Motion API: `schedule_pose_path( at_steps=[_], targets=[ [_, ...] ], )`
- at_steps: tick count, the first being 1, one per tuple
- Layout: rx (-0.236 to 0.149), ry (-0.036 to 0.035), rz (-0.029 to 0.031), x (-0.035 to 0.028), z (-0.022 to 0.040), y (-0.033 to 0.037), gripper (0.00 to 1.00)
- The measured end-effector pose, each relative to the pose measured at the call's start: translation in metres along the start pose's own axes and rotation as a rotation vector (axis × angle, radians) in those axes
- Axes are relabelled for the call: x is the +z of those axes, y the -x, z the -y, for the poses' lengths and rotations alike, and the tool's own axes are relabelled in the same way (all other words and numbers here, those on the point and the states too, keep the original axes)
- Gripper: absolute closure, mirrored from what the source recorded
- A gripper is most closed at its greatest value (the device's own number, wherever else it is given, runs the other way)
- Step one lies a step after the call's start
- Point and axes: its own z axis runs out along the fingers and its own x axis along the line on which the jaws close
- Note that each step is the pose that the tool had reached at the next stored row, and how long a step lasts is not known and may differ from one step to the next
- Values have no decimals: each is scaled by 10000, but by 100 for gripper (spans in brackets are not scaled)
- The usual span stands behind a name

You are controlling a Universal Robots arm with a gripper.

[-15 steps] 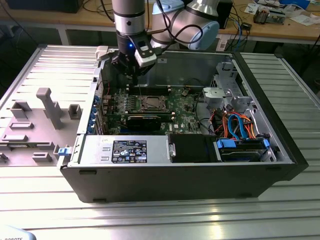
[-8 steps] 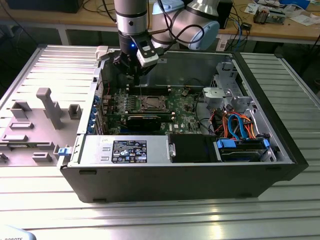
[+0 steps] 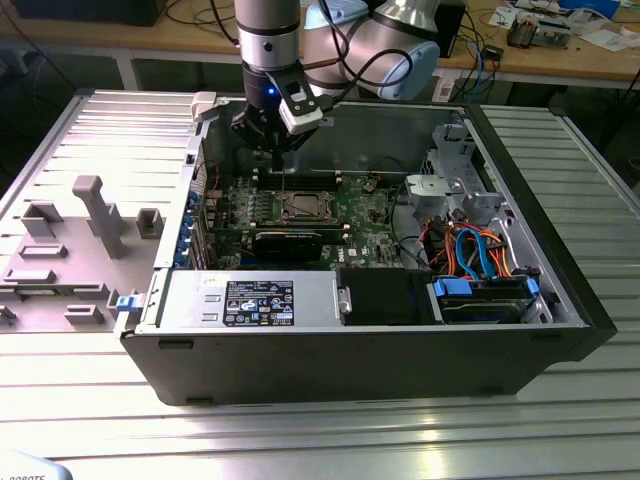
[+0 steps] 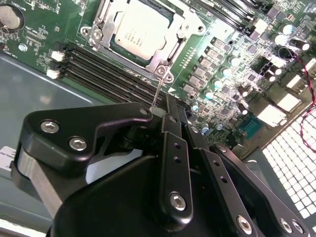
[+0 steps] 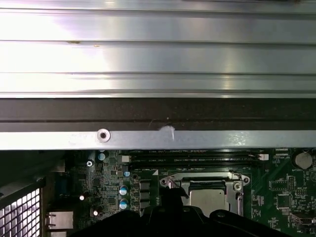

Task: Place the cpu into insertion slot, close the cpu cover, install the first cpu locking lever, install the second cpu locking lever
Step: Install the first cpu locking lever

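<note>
The cpu lies flat in the insertion slot on the green board. Its silver top shows through the window of the cpu cover, which is down over it. A thin wire locking lever rises from the tab at the cover's edge up to my fingertips. My gripper looks shut on the lever's free end. In the exterior view the gripper hangs just behind the slot, inside the open computer case. The first wrist view shows the cpu and the cover below the case wall.
Black memory slots run beside the socket. A long black card lies in front of it, and a drive cage with orange and blue cables stands at the exterior view's right. The case wall is close behind the gripper. Grey fixtures stand outside.
</note>
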Motion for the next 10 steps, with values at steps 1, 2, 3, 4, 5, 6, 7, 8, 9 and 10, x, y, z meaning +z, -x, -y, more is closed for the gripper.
schedule_pose_path(
  at_steps=[1, 2, 3, 4, 5, 6, 7, 8, 9, 10],
  targets=[
    [-1, 0, 0, 0, 0, 9, 89],
    [-2, -1, -1, 1, -1, 19, 89],
    [-2, -5, 0, 1, -2, 28, 89],
    [-1, -7, -1, 2, -3, 41, 89],
    [-1, -8, 0, 2, -3, 50, 89],
    [-1, -8, 0, 3, -3, 59, 89],
    [-2, -8, 0, 4, -3, 71, 89],
    [-2, -8, 0, 6, -3, 82, 89],
    [-1, -8, 0, 8, -3, 95, 89],
    [-2, -6, 2, 11, -3, 102, 89]
  ],
)
